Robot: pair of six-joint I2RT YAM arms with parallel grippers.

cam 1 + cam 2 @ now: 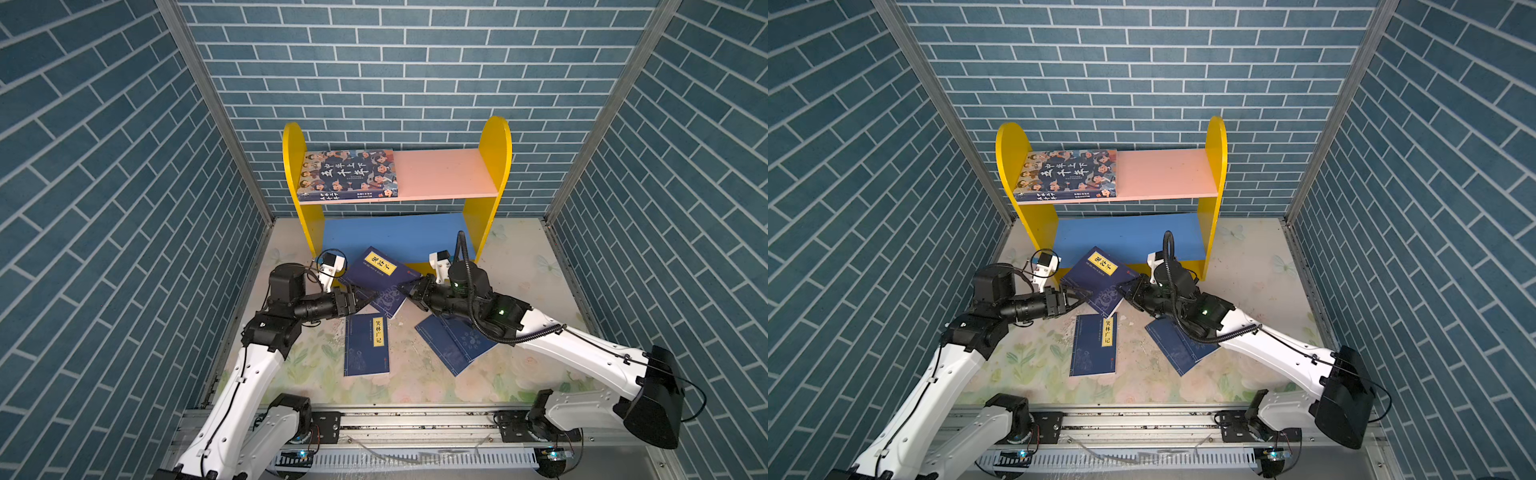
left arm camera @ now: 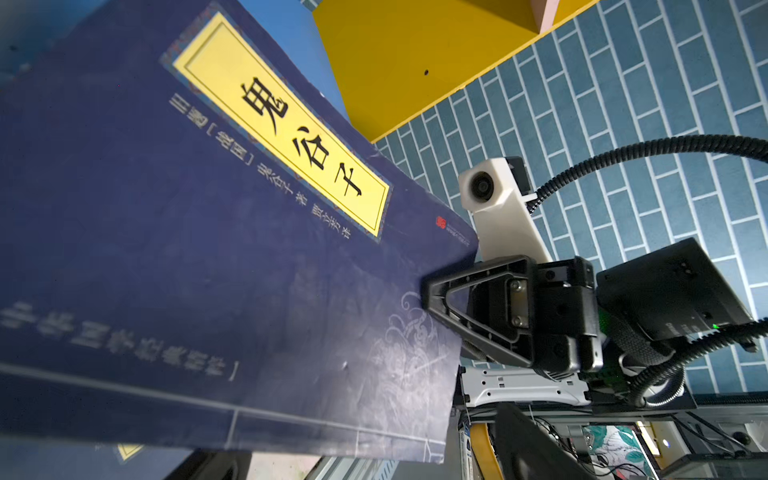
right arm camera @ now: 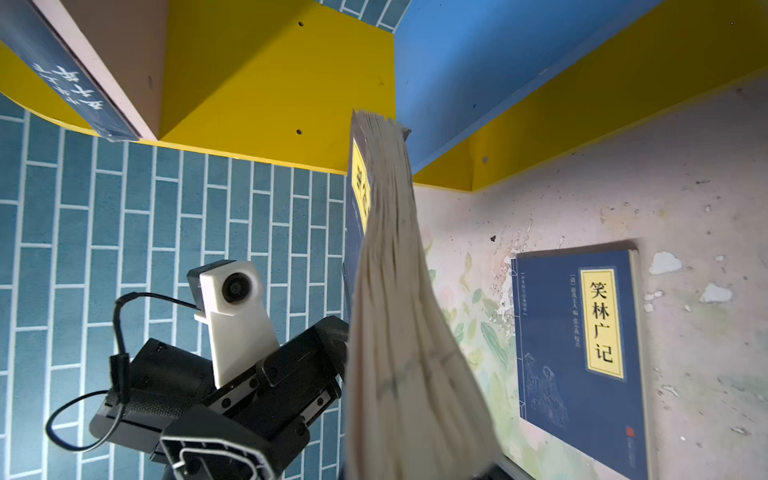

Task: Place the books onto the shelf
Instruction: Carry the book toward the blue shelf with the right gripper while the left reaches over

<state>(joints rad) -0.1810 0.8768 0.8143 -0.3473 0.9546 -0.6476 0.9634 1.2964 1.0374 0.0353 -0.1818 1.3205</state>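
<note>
Likely a handover: the right gripper (image 1: 406, 289) clamps a thin navy yellow-labelled book (image 1: 376, 274), raised before the yellow-sided two-tier shelf (image 1: 494, 166); the left gripper (image 1: 368, 300), jaws apart at its opposite edge, should close firmly next.

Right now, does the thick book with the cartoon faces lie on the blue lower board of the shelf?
No, the thick book lies flat on the pink upper board, at its left end.

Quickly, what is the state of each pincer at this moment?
Left pincer: open, at the edge of the tilted navy book.
Right pincer: closed, holding the tilted navy book.
</note>
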